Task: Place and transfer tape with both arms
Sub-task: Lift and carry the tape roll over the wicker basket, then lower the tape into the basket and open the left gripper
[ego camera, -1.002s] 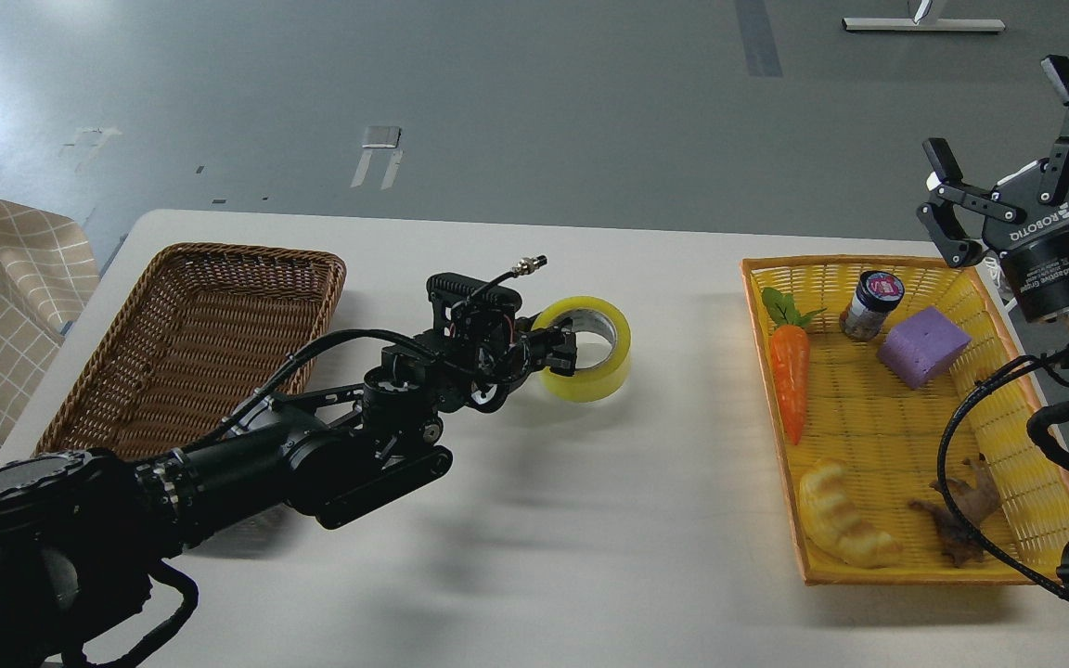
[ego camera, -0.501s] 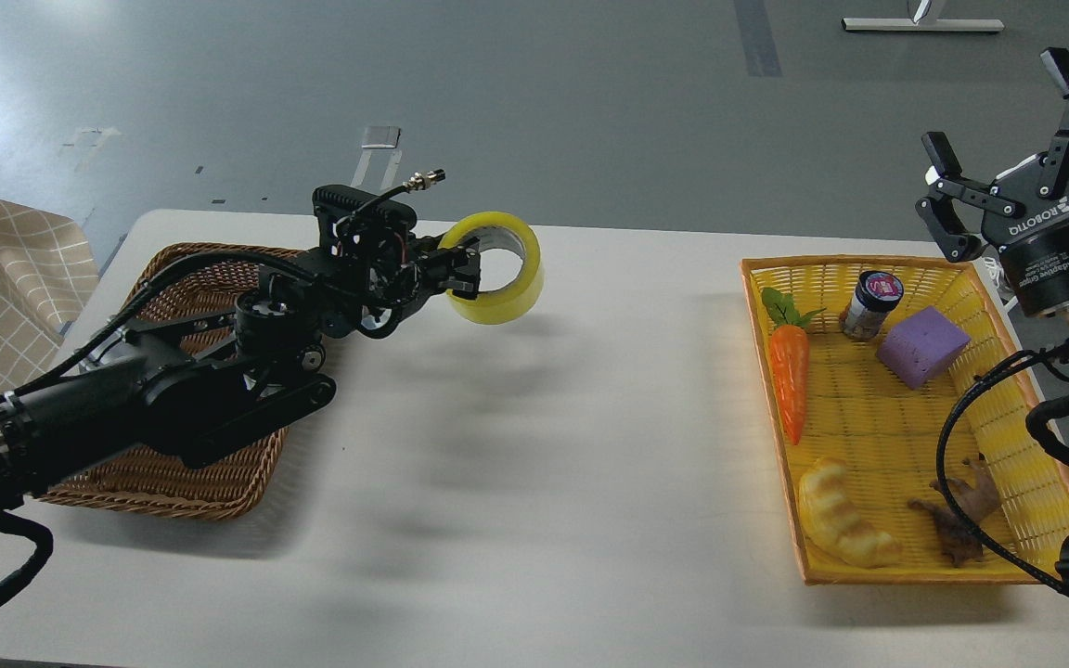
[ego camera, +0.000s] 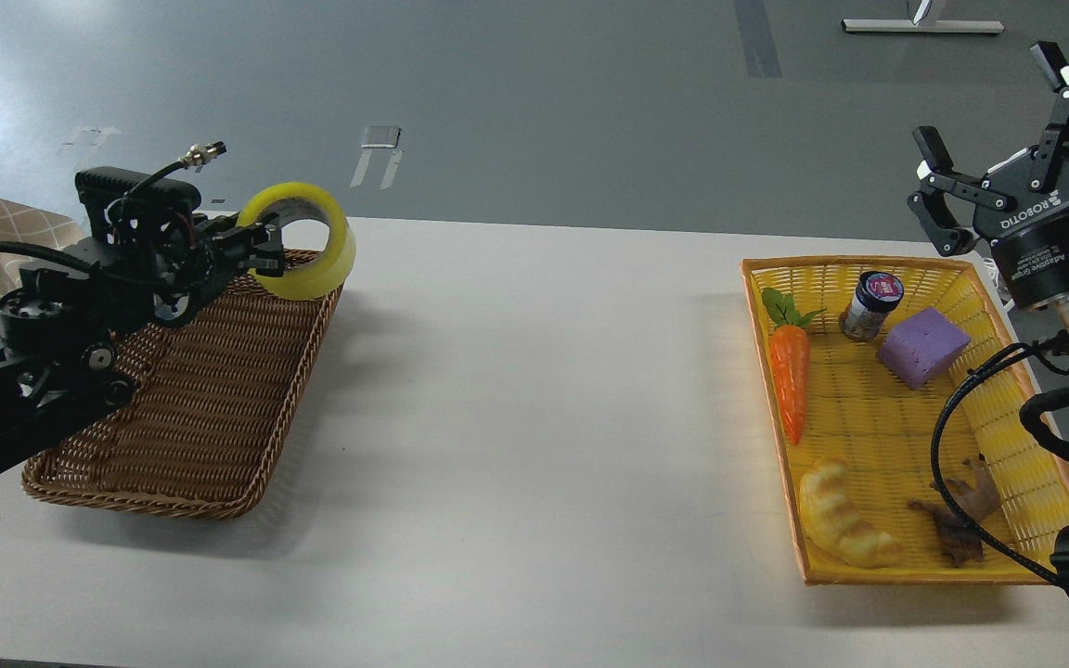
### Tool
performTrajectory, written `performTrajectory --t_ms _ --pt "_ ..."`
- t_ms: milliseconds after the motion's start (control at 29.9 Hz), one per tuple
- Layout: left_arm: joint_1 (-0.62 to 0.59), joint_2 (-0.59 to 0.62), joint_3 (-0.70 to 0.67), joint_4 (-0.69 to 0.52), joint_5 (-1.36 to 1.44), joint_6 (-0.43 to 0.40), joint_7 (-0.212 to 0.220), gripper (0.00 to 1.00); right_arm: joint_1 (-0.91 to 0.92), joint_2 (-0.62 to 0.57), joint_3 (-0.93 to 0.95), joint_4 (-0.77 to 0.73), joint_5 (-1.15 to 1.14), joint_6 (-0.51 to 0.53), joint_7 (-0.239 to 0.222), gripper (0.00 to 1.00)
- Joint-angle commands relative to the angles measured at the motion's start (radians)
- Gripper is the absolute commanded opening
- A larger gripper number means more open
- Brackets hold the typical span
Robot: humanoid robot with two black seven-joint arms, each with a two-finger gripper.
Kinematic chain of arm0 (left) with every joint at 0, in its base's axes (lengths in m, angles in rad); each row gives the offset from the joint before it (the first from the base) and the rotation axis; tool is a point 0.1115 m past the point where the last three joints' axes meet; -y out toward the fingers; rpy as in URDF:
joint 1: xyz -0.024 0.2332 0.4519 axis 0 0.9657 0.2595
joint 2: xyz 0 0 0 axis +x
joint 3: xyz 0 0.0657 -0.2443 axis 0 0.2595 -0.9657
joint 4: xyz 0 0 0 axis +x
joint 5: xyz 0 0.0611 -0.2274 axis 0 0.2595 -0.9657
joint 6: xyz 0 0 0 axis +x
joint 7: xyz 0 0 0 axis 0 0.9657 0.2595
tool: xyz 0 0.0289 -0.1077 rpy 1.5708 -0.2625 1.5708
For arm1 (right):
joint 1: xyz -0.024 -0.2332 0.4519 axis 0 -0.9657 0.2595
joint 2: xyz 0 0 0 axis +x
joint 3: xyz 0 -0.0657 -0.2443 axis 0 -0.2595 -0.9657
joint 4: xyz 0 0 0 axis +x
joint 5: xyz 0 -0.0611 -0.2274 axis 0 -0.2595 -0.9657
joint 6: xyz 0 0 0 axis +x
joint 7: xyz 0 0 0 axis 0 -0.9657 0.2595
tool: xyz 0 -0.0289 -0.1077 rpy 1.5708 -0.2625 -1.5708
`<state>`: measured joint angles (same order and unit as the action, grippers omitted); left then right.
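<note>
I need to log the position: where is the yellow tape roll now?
In the head view, the tape is at far left, held in the left gripper above the far right corner of the brown wicker basket.

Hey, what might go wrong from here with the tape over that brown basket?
The left gripper holds the tape by one wall only, so it may slip or swing. It hangs near the brown basket's far right corner; released here, the tape may hit the rim and roll onto the table.
</note>
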<state>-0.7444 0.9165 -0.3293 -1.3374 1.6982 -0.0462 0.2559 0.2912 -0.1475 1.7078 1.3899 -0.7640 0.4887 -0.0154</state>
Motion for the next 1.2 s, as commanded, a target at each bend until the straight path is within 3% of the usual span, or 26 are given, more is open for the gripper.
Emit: performTrajectory --t_ms 0,267,935,1169 --pt "0.074 0.073 -0.001 0.001 0.0 0.029 -0.043 0.15 -0.006 -0.001 -0.001 0.0 0.0 0.0 0.0 1.0" --pt "0.14 0.168 -0.017 0.023 -0.006 0.049 -0.109 0.15 -0.015 0.003 -0.001 0.001 0.0 0.0 0.0 1.0" --pt "0.215 0.108 -0.02 0.043 -0.034 0.054 -0.112 0.16 -0.034 0.002 -0.001 0.009 0.002 0.0 0.0 1.0" --pt "0.218 0.079 -0.025 0.098 -0.034 0.055 -0.133 0.17 -0.053 0.0 -0.001 0.009 0.002 0.0 0.0 1.0"
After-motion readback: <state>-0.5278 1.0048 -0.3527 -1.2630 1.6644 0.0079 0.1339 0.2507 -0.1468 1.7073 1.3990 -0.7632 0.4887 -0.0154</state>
